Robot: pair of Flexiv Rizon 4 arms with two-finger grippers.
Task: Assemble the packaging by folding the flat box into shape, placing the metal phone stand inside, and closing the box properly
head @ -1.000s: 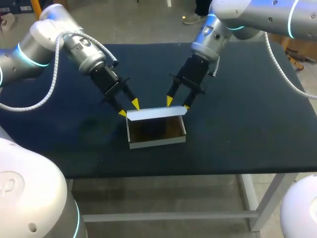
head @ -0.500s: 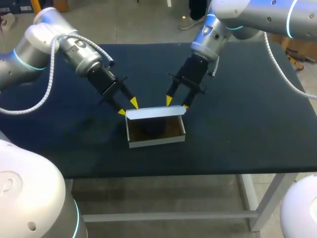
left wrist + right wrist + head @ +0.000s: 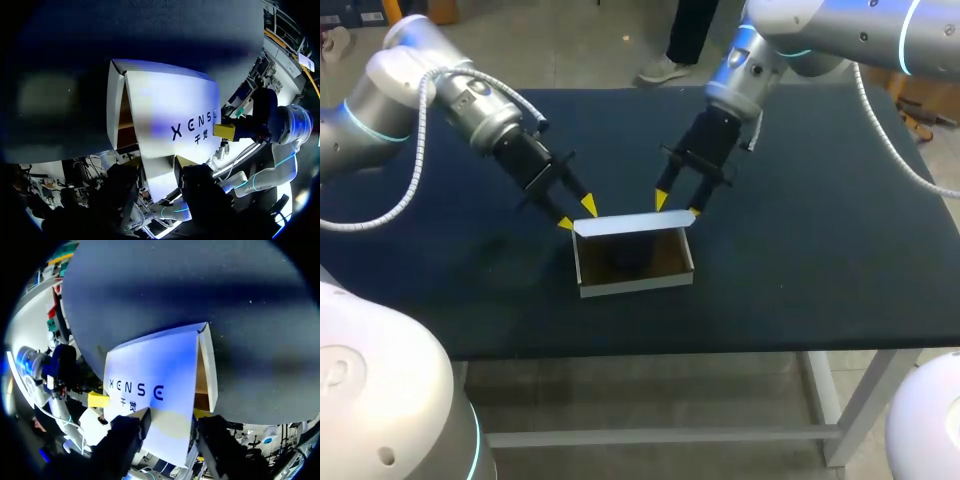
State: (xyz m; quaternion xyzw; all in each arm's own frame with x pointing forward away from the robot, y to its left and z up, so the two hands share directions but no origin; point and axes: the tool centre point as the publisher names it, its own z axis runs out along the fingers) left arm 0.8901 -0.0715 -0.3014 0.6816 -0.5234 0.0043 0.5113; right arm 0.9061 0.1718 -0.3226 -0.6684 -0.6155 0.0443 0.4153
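**Halfway folded: white box open on the dark table, both grippers at its raised lid**

Nearest the table's front edge stands the box [image 3: 636, 283], set up into a shallow rectangle, its long white front wall upright. The outside is white and the inside is plain brown card. A dark shape [image 3: 623, 258] sits low inside, in the middle, too dim to make out.

Along the far wall the lid [image 3: 632, 225] rises from its hinge and leans forward over the opening, so from above it shows only as a narrow white strip running the full length of the box. In the wrist views its broad white face carries dark lettering, and the brown interior shows in the gap under it at each end.

The left gripper [image 3: 577, 214] is at the lid's left end, its fingers spread apart and straddling the corner. The right gripper [image 3: 678, 206] is at the right end, also spread, with one yellow tip on either side of the lid's edge.

Behind them the left arm [image 3: 430, 95] and right arm [image 3: 820, 30] slope down from the far corners over the table [image 3: 800, 230].
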